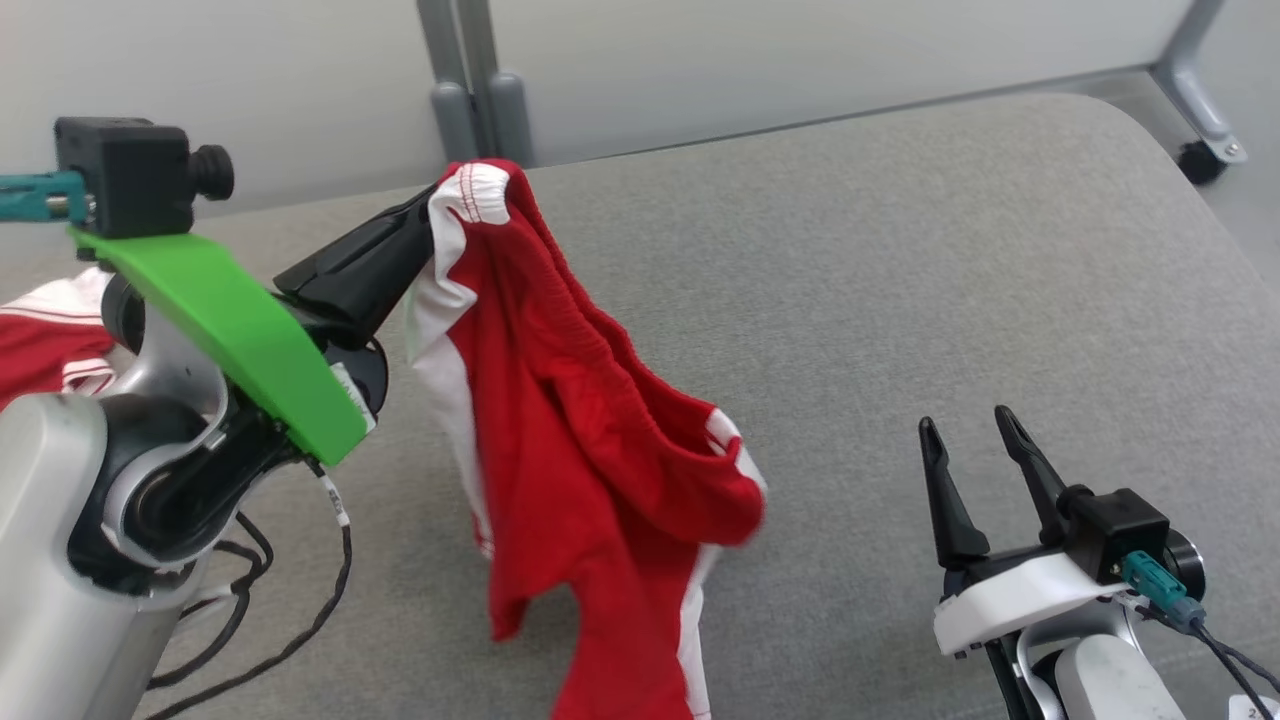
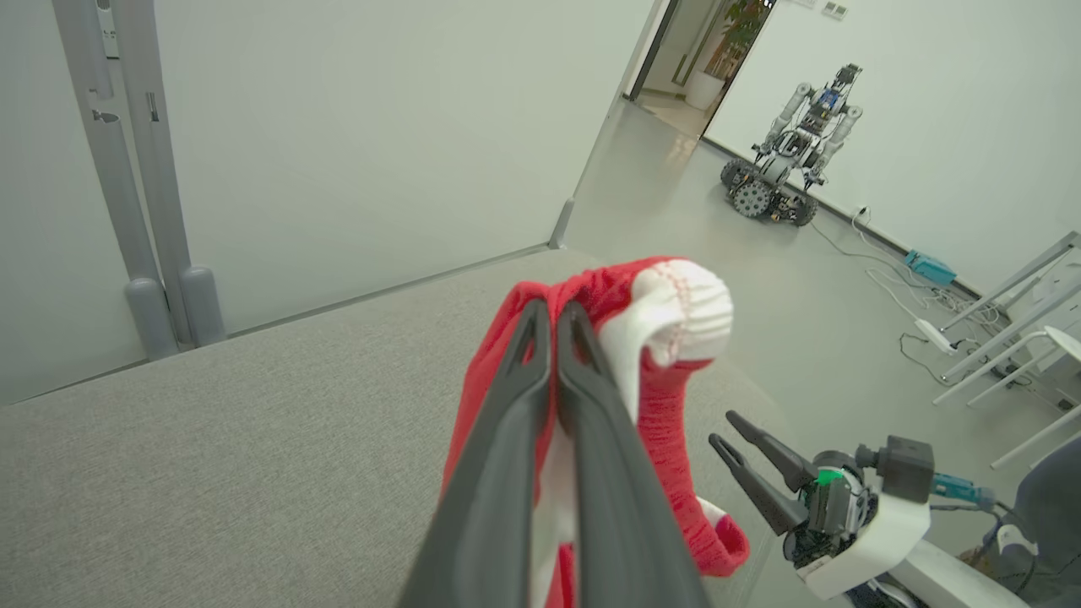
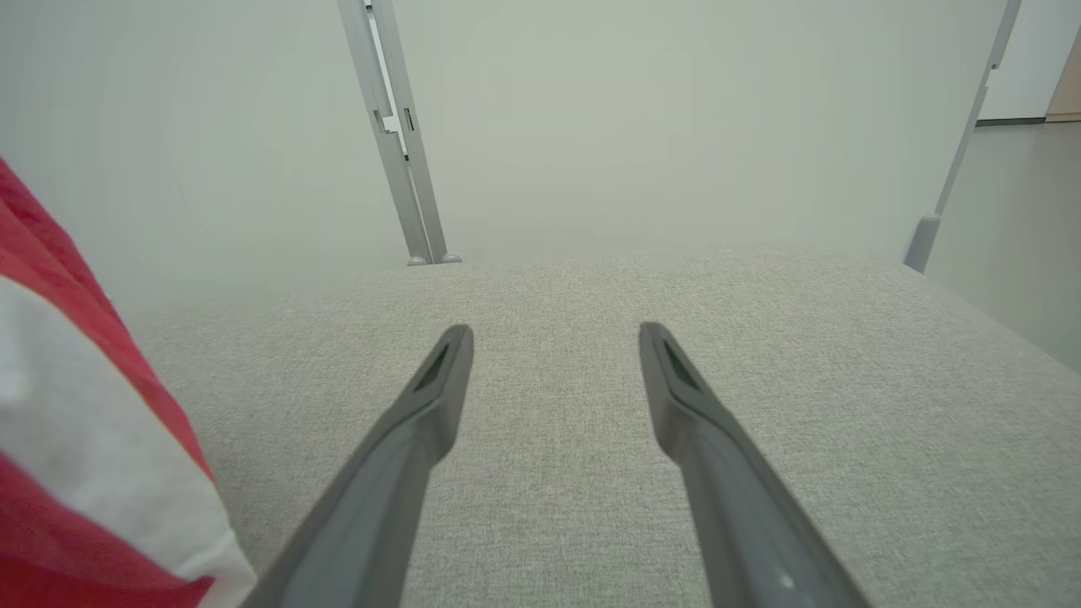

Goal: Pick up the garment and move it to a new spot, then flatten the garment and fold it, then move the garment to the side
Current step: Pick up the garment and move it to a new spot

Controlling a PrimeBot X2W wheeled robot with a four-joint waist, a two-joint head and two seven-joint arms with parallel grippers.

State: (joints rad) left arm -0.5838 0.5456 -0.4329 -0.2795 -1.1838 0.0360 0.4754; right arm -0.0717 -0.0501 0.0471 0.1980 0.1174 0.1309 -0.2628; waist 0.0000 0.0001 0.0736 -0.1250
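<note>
Red and white cloth, the garment [image 1: 590, 430], hangs from the left gripper [image 2: 553, 314]. Its two dark fingers are pressed tight together on the white waistband at the top. The rest of the garment drops down below those jaws, and I cannot tell if its bottom end touches the grey table top [image 1: 900, 250]. The right gripper [image 1: 965, 420] has its jaws wide apart with nothing between them. It sits off to the side of the hanging cloth and does not touch it. The step now looks like carrying the garment to a new spot. To do it well, I think the left jaws should grip hard and lift high, so the cloth does not drag and bunch up, then lay it down slowly. There is lots of bare table in front of the open jaws and between the two grippers. The back edge of the table is close beyond the left jaws, so that way has little room. Another red and white cloth [image 1: 50, 340] lies behind the left arm, so keep away from it.
</note>
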